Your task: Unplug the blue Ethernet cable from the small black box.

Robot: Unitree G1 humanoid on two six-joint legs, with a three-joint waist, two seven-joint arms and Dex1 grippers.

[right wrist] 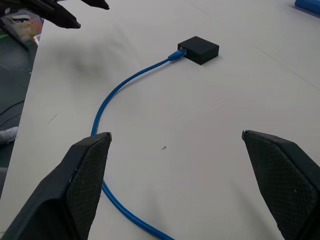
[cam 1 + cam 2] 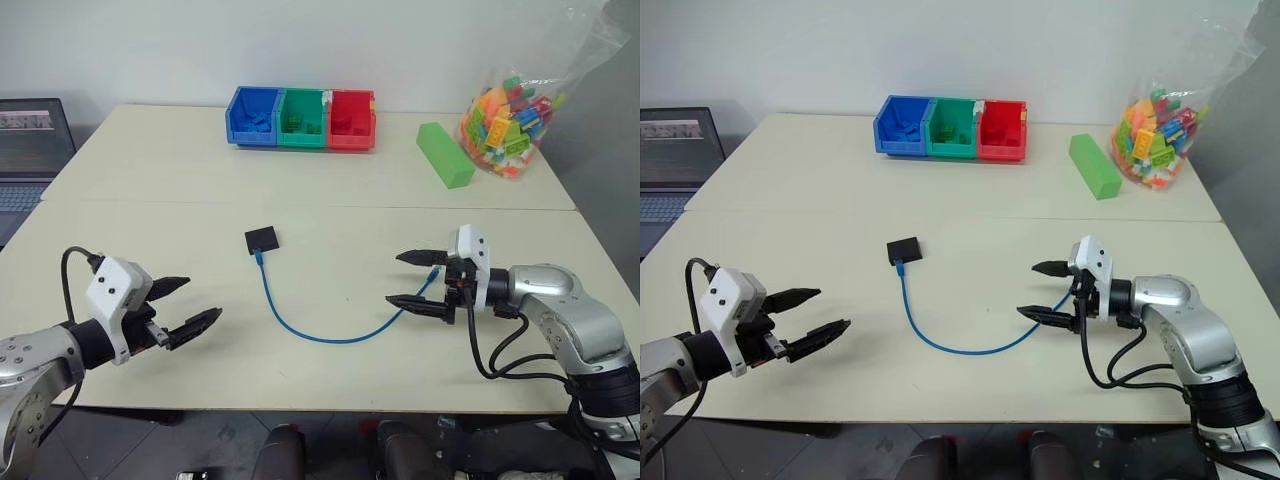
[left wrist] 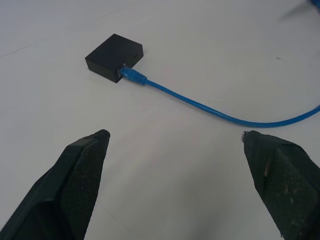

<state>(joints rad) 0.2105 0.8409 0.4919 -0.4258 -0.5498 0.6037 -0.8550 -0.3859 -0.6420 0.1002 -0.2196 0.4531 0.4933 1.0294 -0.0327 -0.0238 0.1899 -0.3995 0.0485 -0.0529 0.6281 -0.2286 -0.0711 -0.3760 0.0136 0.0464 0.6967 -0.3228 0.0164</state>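
The small flat matte-black box (image 2: 262, 239) lies near the middle of the pale cream surface (image 2: 160, 170), and the thin bright-blue Ethernet cable (image 2: 300, 332) is plugged into the side of it that faces the robot; from there the cable runs toward the robot, bends in a wide curve and ends near the right tool (image 2: 412, 278), whose lower finger is above or on the last part of it. The plug (image 3: 132, 75) is seated in the box, so the task is not yet begun. Both tools are spread wide and hold nothing; the left tool (image 2: 186, 305) hovers well apart from the box, pointing toward it. To do this step well, I think one tool should press or pinch the box so that it cannot slide, because the box looks light and would follow the cable if it is only pulled. The other tool should close on the blue boot just beside the box, not on the far loop of cable, and pull straight out along the line of the plug. If the plug has a locking tab, which I cannot see here, it needs to be squeezed first. The blue, green and red bins (image 2: 301, 117) are well apart and do not disturb.
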